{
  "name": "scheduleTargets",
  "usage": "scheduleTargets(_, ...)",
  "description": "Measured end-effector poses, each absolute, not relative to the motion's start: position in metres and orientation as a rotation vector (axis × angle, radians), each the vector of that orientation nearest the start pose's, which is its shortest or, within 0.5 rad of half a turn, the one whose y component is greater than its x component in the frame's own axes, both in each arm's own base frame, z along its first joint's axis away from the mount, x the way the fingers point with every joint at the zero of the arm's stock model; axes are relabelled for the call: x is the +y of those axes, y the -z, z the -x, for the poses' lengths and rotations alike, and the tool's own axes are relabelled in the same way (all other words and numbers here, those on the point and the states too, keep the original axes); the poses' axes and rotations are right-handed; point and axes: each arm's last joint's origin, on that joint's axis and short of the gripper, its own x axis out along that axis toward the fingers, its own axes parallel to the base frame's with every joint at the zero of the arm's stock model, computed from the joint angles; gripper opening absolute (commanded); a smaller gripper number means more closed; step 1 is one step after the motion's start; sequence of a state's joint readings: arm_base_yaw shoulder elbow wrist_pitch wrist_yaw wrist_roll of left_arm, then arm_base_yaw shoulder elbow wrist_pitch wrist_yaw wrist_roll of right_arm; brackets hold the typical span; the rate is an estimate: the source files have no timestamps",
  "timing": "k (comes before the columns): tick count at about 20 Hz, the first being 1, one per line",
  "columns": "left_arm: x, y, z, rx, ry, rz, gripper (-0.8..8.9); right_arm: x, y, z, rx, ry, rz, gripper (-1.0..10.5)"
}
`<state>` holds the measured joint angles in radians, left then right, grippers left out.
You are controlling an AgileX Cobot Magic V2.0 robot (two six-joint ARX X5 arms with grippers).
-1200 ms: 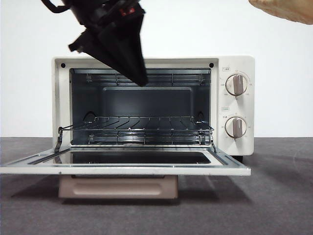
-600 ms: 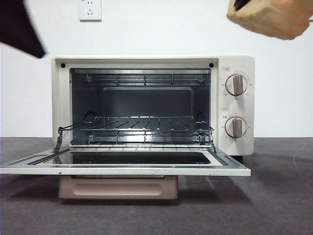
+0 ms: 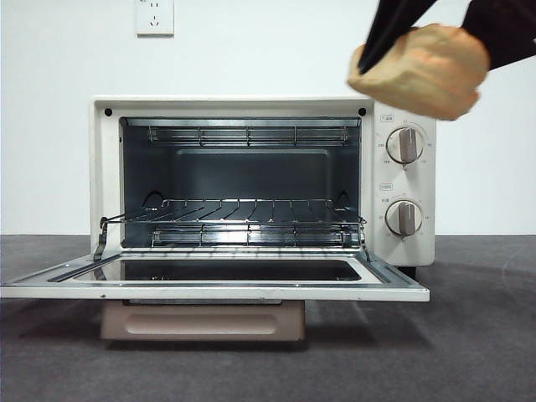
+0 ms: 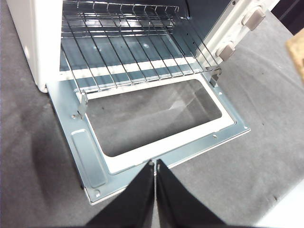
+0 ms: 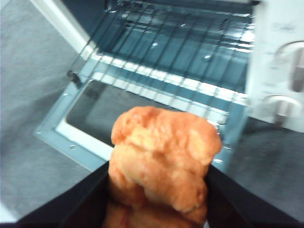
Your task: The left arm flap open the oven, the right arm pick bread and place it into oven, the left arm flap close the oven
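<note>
- Only the left wrist view shows the left gripper, jaws together and empty, above the oven's lowered door.
- Right gripper clamps the bread, held high beside the knobs.

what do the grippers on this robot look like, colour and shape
Both are plain black. The left gripper shows two flat jaws tapering to a narrow wedge tip. The right gripper has two broad, dark, matte jaws. No cables or markings show in these views.
</note>
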<state>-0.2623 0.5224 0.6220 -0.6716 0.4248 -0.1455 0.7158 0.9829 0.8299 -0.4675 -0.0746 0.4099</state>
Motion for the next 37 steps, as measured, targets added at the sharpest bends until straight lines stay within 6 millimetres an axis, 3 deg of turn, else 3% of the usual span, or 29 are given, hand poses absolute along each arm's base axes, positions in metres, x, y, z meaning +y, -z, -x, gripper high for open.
scheduleTargets(4,-0.040,-0.268,-0.101,0.631,0.625,0.183,0.12,0.161,-0.274,-0.172,0.767,-0.662,-0.244,2.5)
scheduleTargets(12,-0.040,-0.268,-0.101,0.632,0.625,0.183,0.12,0.216,-0.244,-0.236,0.714,-0.550,-0.344,2.5)
scheduleTargets(19,-0.039,-0.266,-0.100,0.655,0.622,0.185,0.12,0.234,-0.226,-0.269,0.660,-0.402,-0.319,2.5)
scheduleTargets(27,-0.039,-0.266,-0.100,0.658,0.621,0.185,0.12,0.234,-0.213,-0.276,0.667,-0.344,-0.297,4.5)
scheduleTargets(31,-0.039,-0.266,-0.100,0.658,0.621,0.185,0.12,0.233,-0.213,-0.276,0.671,-0.342,-0.295,4.5)
scheduleTargets(37,-0.039,-0.266,-0.100,0.658,0.621,0.185,0.12,0.224,-0.242,-0.261,0.657,-0.377,-0.311,4.5)
